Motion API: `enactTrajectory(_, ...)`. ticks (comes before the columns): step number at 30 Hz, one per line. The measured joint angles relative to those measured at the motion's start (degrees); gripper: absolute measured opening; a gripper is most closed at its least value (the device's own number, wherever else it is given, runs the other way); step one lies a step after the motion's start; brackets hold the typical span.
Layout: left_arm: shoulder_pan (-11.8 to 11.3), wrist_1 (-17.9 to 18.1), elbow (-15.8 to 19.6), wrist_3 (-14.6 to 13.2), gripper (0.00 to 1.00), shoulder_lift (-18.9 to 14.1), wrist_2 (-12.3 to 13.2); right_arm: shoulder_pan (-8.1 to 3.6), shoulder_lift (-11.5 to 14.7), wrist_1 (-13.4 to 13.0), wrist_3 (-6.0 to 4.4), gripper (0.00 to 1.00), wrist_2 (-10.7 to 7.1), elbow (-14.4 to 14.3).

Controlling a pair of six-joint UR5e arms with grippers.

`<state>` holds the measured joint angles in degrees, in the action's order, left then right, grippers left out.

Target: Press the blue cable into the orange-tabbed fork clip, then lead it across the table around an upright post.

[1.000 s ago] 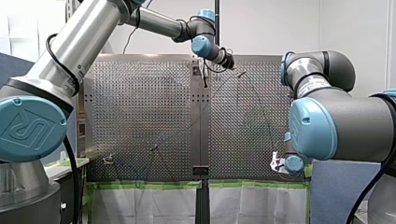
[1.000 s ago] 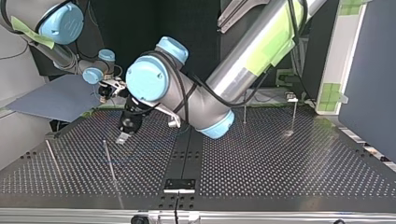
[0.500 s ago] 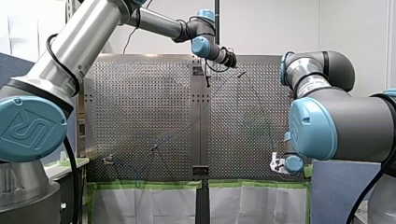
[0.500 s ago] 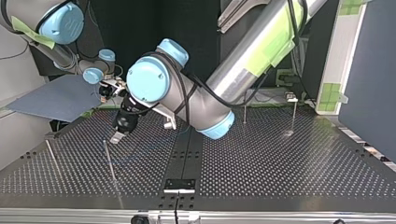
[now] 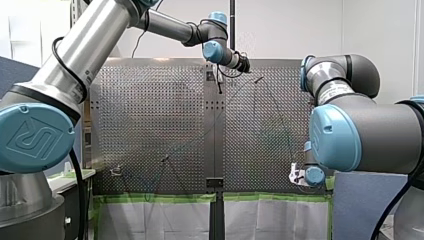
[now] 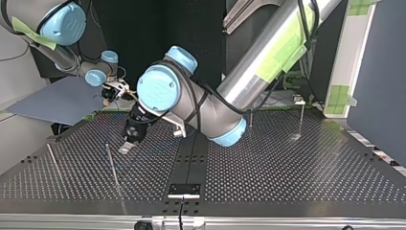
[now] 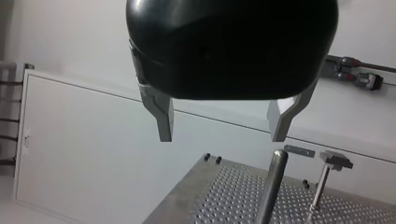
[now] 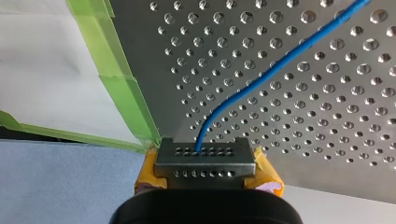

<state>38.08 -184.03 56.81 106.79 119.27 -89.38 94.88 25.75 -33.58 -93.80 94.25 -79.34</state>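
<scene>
The right wrist view alone shows the grasp. My right gripper [image 8: 205, 158], with yellow-orange pads on either side of a dark drilled block, is clenched on the thin blue cable [image 8: 261, 80]. The cable leaves the fingertips and runs ahead over the silver perforated metal table [image 8: 336, 121]. The gripper sits at the table's edge, beside a strip of green tape [image 8: 122, 84], with a white sheet [image 8: 42, 56] past the tape and a flat grey-blue panel [image 8: 51, 182] under the gripper.

The left wrist view makes plain what the wider views do not. My left gripper [image 7: 220, 137], black with grey metal fingers [image 7: 163, 121], is spread wide and holds nothing. Ahead of it, near one fingertip, stands an upright round metal post [image 7: 272, 186]. A flat-headed post [image 7: 329, 172] stands further off on the same perforated table, with a white wall behind.

In the front view my left arm reaches from the left edge to the table's far middle, and my right gripper sits at the near right corner. The cable here is only a faint line, and neither gripper's opening can be read. Green tape lines the near edge, and pale walls close the room.

In the top view my left arm enters at the upper right and crosses into the left half. Its gripper is tilted low over the table near a thin upright rod [image 6: 111, 163]; whether it touches the table I cannot tell. My right gripper is at the far left edge by the grey-blue panel, and the background is dark
</scene>
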Motion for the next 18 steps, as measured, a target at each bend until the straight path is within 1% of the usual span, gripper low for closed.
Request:
enactTrajectory(4,-0.23,-0.85,0.13,-0.60,0.98,0.77,-0.72,0.00,-0.01,0.00,0.00,0.00,-0.01,0.00)
enactTrajectory(8,-0.33,-1.58,0.19,-1.95,0.98,2.07,-2.20,0.00,-0.02,0.09,0.00,0.00,-0.02,0.00)
enactTrajectory(18,-0.43,-1.76,0.18,-3.88,0.98,2.46,-4.94,0.00,0.03,0.26,0.13,0.00,-0.02,0.00)
